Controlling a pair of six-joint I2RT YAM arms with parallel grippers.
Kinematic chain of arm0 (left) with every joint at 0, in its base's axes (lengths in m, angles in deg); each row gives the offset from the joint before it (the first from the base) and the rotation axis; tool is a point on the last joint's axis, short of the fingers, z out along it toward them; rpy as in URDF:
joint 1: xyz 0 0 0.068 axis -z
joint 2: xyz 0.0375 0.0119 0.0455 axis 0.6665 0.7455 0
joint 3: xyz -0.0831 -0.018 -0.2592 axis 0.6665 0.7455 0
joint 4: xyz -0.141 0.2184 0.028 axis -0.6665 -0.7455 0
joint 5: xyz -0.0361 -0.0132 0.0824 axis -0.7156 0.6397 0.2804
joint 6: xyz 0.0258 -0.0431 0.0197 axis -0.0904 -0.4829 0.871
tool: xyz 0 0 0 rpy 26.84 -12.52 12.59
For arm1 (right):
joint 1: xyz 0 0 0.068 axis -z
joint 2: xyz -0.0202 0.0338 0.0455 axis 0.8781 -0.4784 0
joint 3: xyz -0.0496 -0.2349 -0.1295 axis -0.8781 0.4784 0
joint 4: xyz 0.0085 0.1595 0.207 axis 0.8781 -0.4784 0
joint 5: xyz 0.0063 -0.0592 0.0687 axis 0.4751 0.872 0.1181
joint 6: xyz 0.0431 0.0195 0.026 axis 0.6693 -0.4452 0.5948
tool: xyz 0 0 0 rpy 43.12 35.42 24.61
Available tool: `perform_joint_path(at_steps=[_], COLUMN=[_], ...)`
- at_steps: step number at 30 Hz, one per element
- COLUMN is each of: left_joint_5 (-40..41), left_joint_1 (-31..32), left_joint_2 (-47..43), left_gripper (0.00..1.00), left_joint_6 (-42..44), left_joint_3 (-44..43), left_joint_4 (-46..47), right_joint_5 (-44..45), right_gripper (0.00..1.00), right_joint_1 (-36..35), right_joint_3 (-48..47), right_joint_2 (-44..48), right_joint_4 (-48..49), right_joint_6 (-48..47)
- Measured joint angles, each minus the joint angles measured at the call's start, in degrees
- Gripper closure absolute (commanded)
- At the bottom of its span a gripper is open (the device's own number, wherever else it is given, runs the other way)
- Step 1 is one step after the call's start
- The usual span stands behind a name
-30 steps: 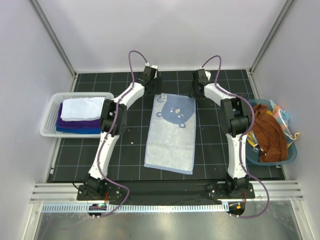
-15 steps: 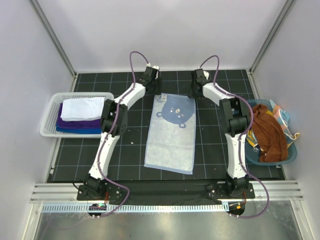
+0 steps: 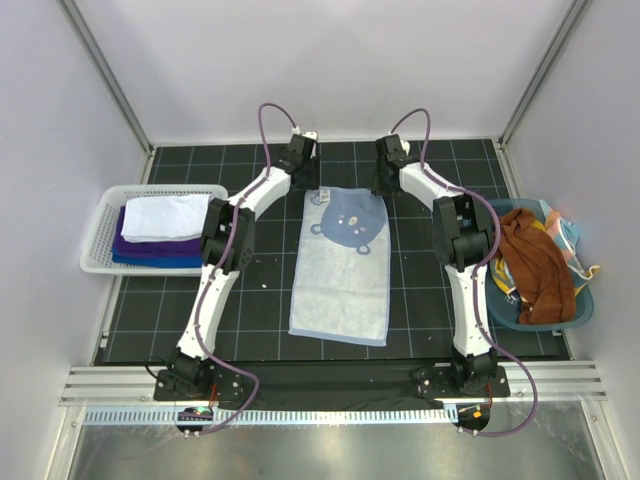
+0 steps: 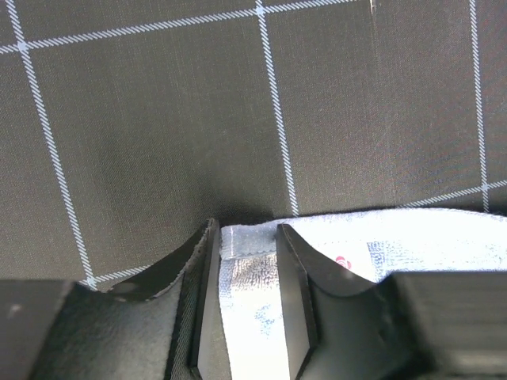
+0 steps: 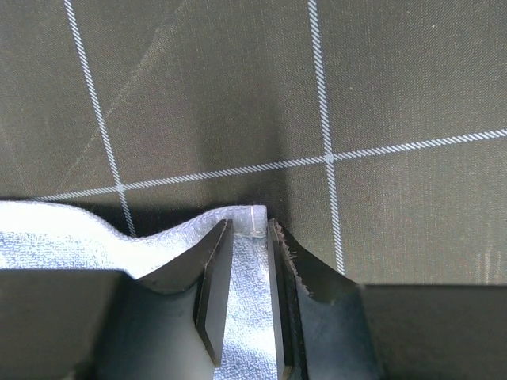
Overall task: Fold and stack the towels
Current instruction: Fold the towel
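Note:
A light blue towel (image 3: 340,270) with a blue bear face lies flat and lengthwise mid-table. My left gripper (image 3: 313,186) is down at its far left corner. In the left wrist view the fingers (image 4: 297,285) straddle that hemmed corner (image 4: 249,269), and the left gripper (image 4: 245,229) is still open, with a gap either side of the cloth. My right gripper (image 3: 383,186) is at the far right corner. Its jaws (image 5: 249,226) stand narrow but open around the puckered towel corner (image 5: 252,277). Folded white and purple towels (image 3: 160,225) are stacked in the basket.
The white slatted basket (image 3: 95,262) stands at the left edge of the mat. On the right, a teal round tub (image 3: 588,308) holds a rust brown towel (image 3: 535,270) and other crumpled cloths. The black gridded mat (image 3: 260,300) surrounds the spread towel.
Both grippers have narrowed around the towel's far corners. The right gripper has shifted a little to the left, and the cloth at its corner now bunches up.

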Motion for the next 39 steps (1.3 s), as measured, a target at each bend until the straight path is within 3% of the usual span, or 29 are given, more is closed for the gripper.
perform_joint_path(at_steps=[5,10,15,20,39], left_joint_5=[0.8,1.2,2.6,4.3,5.0], left_joint_1=[0.0,0.0,0.3,0.4,0.2], left_joint_2=[-0.3,-0.4,-0.5,-0.7,-7.9], left_gripper=[0.75,0.92,1.0,1.0,1.0], left_joint_6=[-0.5,-1.0,-1.1,-1.1,0.5], left_joint_3=[0.7,0.8,0.8,1.0,2.4], left_joint_4=[0.4,0.5,0.6,0.6,1.9], right_joint_5=[0.0,0.1,0.5,1.2,3.3], right_gripper=[0.75,0.85,0.91,0.98,0.99], right_joint_1=[0.0,0.0,0.0,-0.1,-0.1], right_joint_3=[0.0,0.0,0.1,1.6,6.1], right_joint_2=[0.0,0.0,0.0,0.4,7.4], right_joint_4=[-0.2,-0.2,0.5,3.1,9.9], right_joint_6=[-0.2,-0.3,-0.5,-0.6,-1.5])
